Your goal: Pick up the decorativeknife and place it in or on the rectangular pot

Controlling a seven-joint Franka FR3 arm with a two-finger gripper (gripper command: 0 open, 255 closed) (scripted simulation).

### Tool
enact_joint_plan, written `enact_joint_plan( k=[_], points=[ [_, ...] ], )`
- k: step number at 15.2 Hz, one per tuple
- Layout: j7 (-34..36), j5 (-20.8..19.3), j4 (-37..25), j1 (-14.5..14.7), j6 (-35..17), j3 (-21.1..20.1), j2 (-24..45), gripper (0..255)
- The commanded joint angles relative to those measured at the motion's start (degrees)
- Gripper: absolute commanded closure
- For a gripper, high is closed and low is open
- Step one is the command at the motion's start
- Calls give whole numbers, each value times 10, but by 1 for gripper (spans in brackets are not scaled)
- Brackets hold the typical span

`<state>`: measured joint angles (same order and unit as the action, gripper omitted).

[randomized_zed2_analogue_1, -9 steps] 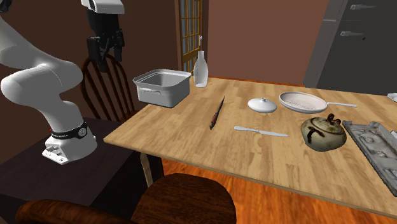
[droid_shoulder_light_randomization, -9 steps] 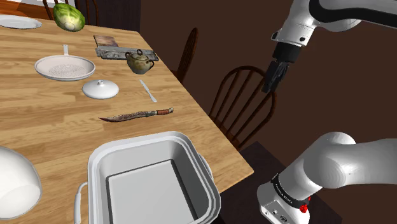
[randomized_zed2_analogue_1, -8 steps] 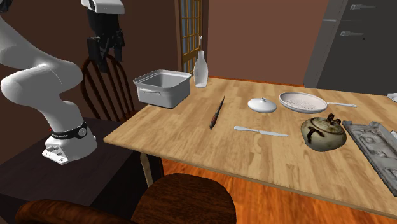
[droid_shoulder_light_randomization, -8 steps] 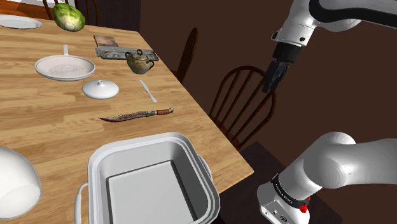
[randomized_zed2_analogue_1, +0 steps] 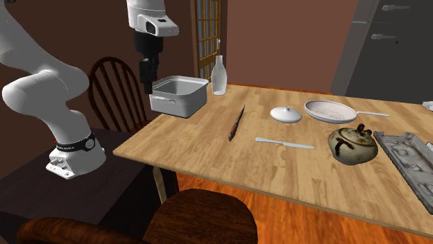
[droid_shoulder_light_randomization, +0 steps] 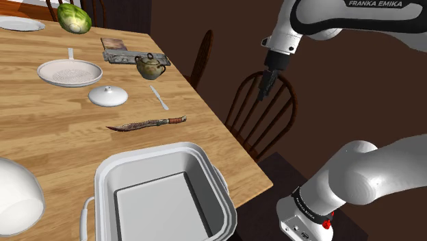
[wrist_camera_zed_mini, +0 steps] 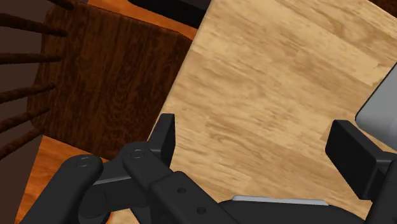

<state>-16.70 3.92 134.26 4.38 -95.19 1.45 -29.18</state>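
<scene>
Here, the wooden surface (droid_shoulder_light_randomization: 41,137) ends in a long edge on the shoulder view's right, beyond which two spindle-back chairs (droid_shoulder_light_randomization: 239,85) stand. Bare wood lies open between the objects. One rectangular pot (droid_shoulder_light_randomization: 137,156), grey and open-topped, sits at the near corner by that edge. One frying pan (droid_shoulder_light_randomization: 68,72), one teapot (droid_shoulder_light_randomization: 150,66), one round lid (droid_shoulder_light_randomization: 107,96) and one table knife (droid_shoulder_light_randomization: 159,97) lie farther along, each apart from the others. One decorative knife (droid_shoulder_light_randomization: 147,124) lies flat between the pot and the lid. It touches neither, and its handle points toward the long edge. The pincer (droid_shoulder_light_randomization: 262,92) hangs off the surface, over the nearer chair's back and well apart from the decorative knife. In the wrist view its fingers (wrist_camera_zed_mini: 167,135) stand wide apart, holding and touching nothing.
</scene>
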Motion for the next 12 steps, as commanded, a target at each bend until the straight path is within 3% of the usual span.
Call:
enact_joint_plan(
  k=[1, 12],
  points=[
    [-30, -4, -15, 10, -29, 0, 41, 0],
    [-154, -17, -130, 60, -149, -30, 257, 0]
  ],
)
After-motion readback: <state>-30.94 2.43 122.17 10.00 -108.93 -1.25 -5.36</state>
